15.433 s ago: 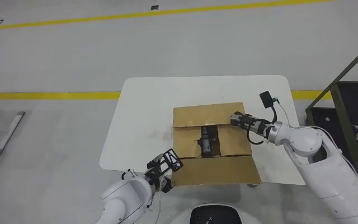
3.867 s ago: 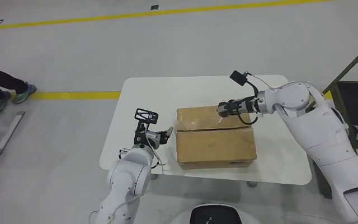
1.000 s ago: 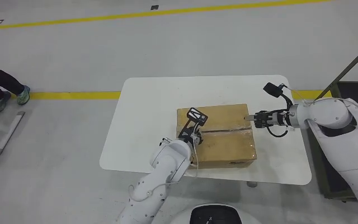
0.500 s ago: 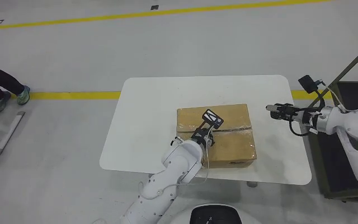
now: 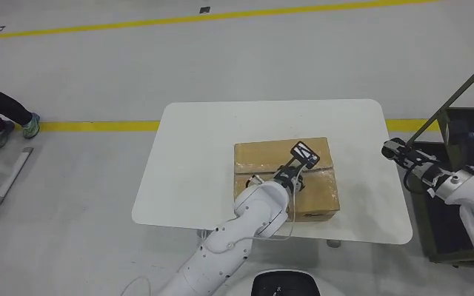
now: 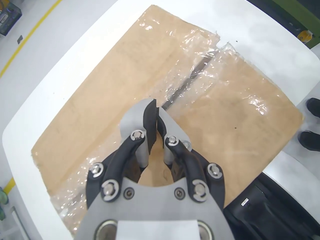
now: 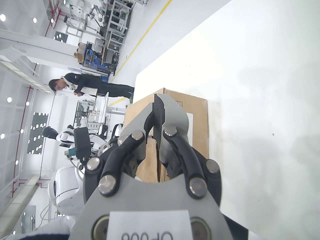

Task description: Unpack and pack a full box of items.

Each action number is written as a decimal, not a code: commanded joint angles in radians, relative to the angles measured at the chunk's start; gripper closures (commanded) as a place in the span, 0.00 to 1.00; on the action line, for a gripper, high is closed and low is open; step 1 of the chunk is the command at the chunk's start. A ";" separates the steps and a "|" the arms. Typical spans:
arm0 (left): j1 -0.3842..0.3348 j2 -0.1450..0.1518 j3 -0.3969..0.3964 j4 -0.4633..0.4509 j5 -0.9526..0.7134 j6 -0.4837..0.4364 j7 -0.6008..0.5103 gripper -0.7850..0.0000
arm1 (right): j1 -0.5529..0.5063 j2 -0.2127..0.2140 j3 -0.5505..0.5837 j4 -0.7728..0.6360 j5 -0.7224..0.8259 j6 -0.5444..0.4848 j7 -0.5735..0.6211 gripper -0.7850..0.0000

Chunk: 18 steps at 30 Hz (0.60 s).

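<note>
Looking down from the top, the cardboard box (image 5: 259, 155) sits on the white table (image 5: 192, 163), a bit right of the middle and toward the robot's side. Both top flaps are folded shut. The left gripper (image 5: 287, 175) hangs over the box lid, about halfway along the seam (image 6: 192, 76) where the flaps meet. In its own wrist view the left gripper (image 6: 155, 104) has its fingers (image 6: 150, 118) pinched together with nothing between them, tips right at that dark gap. I honestly can't tell whether they're pressing on the cardboard or just above it. Crinkly clear tape (image 6: 200, 48) runs along the seam and looks torn open at the far end. The right gripper (image 5: 389, 149) is out by the table's right edge, well apart from the box. Its wrist view shows the fingers (image 7: 162, 116) closed against each other and empty, pointed back at the box's end face (image 7: 197, 126).
</note>
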 commanded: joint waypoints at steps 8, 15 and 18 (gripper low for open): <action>-0.059 -0.046 0.058 0.069 -0.001 0.020 0.031 0.94 | -0.042 -0.005 -0.010 -0.001 0.007 -0.019 -0.035 1.00; -0.091 -0.083 0.095 0.087 -0.011 0.029 0.052 0.88 | -0.049 -0.008 -0.018 -0.001 0.008 -0.022 -0.057 1.00; -0.088 -0.087 0.081 0.080 -0.012 0.037 0.045 0.75 | -0.044 -0.011 -0.027 -0.001 0.027 -0.029 -0.075 1.00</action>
